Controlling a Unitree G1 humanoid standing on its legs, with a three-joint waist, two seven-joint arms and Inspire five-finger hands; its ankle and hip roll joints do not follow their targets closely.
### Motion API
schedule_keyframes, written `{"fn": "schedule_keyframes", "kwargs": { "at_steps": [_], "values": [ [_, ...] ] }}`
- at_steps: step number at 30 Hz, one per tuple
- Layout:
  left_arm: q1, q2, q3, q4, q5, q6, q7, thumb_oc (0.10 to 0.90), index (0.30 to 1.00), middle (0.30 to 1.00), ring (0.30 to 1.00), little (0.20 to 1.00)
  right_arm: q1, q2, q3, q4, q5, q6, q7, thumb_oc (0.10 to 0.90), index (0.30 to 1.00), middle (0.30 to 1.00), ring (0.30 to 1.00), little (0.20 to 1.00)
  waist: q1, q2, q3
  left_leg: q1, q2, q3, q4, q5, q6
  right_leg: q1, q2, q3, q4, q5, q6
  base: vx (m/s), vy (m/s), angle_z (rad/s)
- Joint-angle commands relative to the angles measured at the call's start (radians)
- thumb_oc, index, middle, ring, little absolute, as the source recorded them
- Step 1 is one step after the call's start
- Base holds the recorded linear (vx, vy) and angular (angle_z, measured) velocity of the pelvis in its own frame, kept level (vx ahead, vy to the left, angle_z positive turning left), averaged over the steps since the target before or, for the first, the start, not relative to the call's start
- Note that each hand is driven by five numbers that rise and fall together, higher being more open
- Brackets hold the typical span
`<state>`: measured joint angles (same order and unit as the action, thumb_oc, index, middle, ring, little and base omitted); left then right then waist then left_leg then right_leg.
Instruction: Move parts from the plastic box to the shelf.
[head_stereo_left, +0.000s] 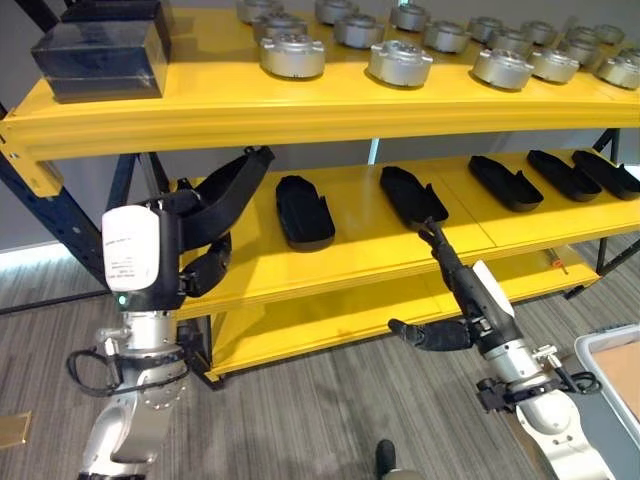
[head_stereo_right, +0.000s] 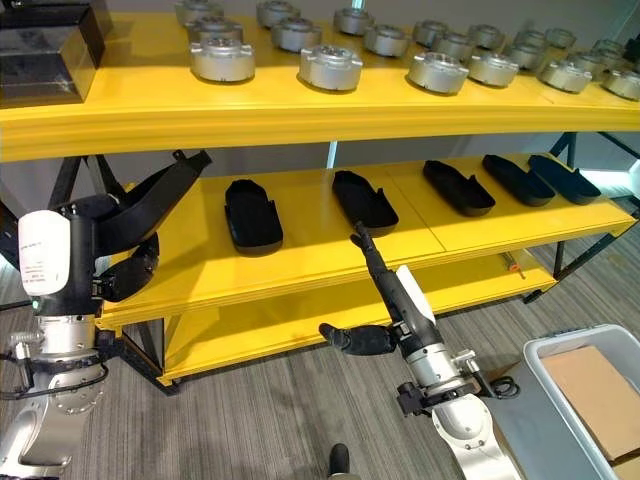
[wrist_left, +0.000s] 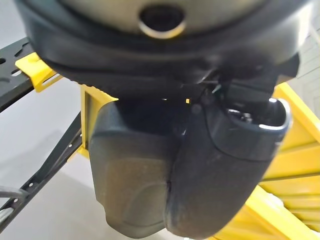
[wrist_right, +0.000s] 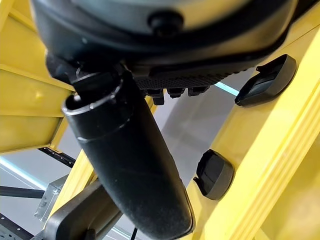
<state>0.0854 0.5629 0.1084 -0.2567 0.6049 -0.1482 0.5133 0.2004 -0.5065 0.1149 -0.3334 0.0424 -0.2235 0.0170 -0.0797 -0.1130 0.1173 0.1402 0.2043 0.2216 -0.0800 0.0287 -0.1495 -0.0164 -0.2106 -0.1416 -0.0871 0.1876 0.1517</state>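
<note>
A: Well, what does the part look like?

B: A long black moulded plastic part, curved and flat like a shell, at centre left of the left eye view. The robot's left hand has its fingers curled round it and holds it tilted at the left end of the yellow metal shelf's middle level, its tip rising toward the top level's edge.

A: And further right?

B: Five more black parts lie in a row along the middle level, the nearest just right of the held one. On the top level, dark rectangular blocks sit at upper left, with rows of round silver metal discs beside them to the right.

A: The right hand?

B: The right hand is stretched out flat, fingers straight, thumb stuck out sideways, empty; its fingertips are at the near end of the second lying part; whether they touch, I cannot tell.

A: Do the views differ?

B: In the right eye view the grey plastic box at lower right shows brown cardboard inside. The left wrist view shows the held part close up, matte and rounded.
</note>
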Motion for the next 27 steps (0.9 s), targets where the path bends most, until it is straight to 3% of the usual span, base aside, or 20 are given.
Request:
{"fn": "schedule_keyframes", "kwargs": {
  "at_steps": [1, 16, 27],
  "values": [
    [-0.162, 0.035, 0.023, -0.020, 0.037, -0.001, 0.120, 0.400, 0.300, 0.300, 0.300, 0.300, -0.076, -0.031, -0.047, -0.110, 0.065, -0.089, -0.009, 0.900, 1.000, 1.000, 1.000, 1.000, -0.004, -0.002, -0.049, -0.002, 0.042, 0.028, -0.006, 0.001, 0.020, 0.100, -0.044, -0.033, 0.030, -0.124, 0.052, 0.00, 0.000, 0.00],
    [-0.338, 0.036, 0.050, 0.173, 0.063, 0.122, 0.242, 0.400, 0.300, 0.300, 0.300, 0.300, -0.102, -0.074, -0.020, -0.126, 0.079, -0.099, 0.011, 0.900, 1.000, 1.000, 1.000, 1.000, -0.026, 0.012, -0.015, -0.012, 0.066, 0.044, -0.007, 0.020, -0.006, 0.104, -0.024, -0.044, 0.010, -0.120, 0.045, 0.00, -0.009, -0.01],
    [-0.407, 0.057, 0.017, 0.331, 0.057, 0.169, 0.255, 0.400, 0.300, 0.300, 0.300, 0.300, -0.094, -0.092, -0.011, -0.130, 0.092, -0.106, 0.019, 0.900, 1.000, 1.000, 1.000, 1.000, -0.056, 0.020, 0.010, -0.009, 0.072, 0.060, -0.007, 0.022, -0.014, 0.095, -0.020, -0.031, 0.007, -0.117, 0.045, 0.00, -0.004, -0.04]
  ]
}}
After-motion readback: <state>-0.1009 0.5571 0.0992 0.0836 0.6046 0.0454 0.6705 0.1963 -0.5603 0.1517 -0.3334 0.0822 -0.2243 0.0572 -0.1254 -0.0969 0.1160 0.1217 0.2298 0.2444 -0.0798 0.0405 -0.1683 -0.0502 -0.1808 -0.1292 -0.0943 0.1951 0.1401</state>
